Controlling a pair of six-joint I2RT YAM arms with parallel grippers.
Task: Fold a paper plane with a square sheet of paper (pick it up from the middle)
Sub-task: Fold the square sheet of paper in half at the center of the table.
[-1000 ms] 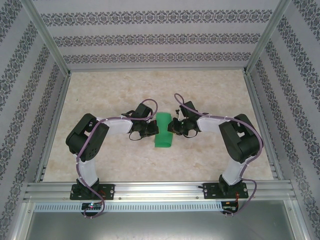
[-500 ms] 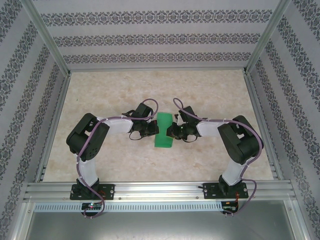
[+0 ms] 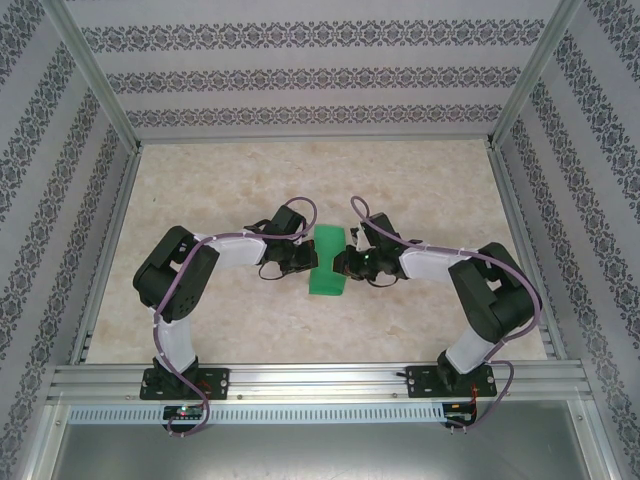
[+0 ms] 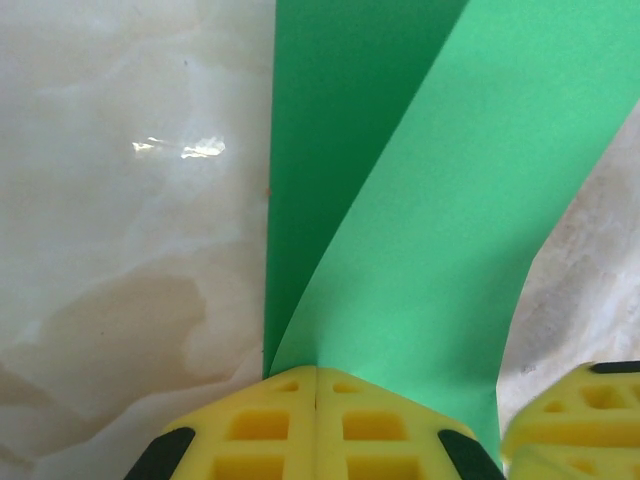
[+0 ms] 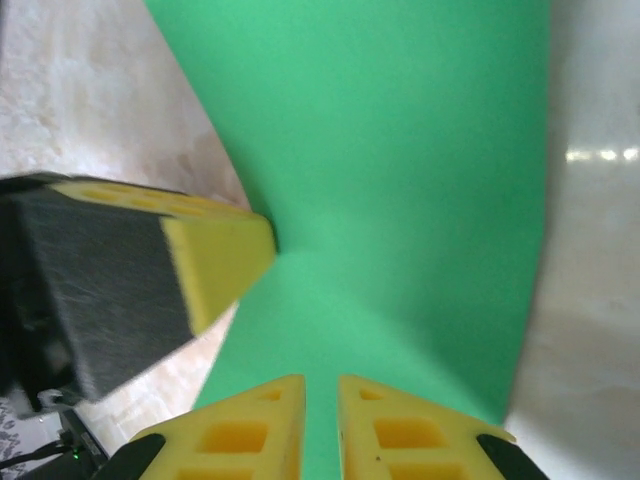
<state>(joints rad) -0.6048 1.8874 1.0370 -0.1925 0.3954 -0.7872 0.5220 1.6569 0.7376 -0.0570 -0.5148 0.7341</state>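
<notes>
Lay mid-table between the two arms: the square sheet of paper (image 3: 327, 261), bright green, already doubled over into a narrow strip with its upper layer bowing up off the marbled tabletop (image 3: 420, 190). Left gripper (image 4: 316, 378) pinched fully closed on the sheet's edge at the fold. Right gripper (image 5: 321, 392) nearly closed, a thin slit between the yellow pads, the green sheet showing beyond that slit; not gripped. Looked feather-light, limp, springy, easily creased or torn. Best taken at the edges near the crease, lightly, without tugging apart.

Bright, even light; blurred wrist foregrounds
</notes>
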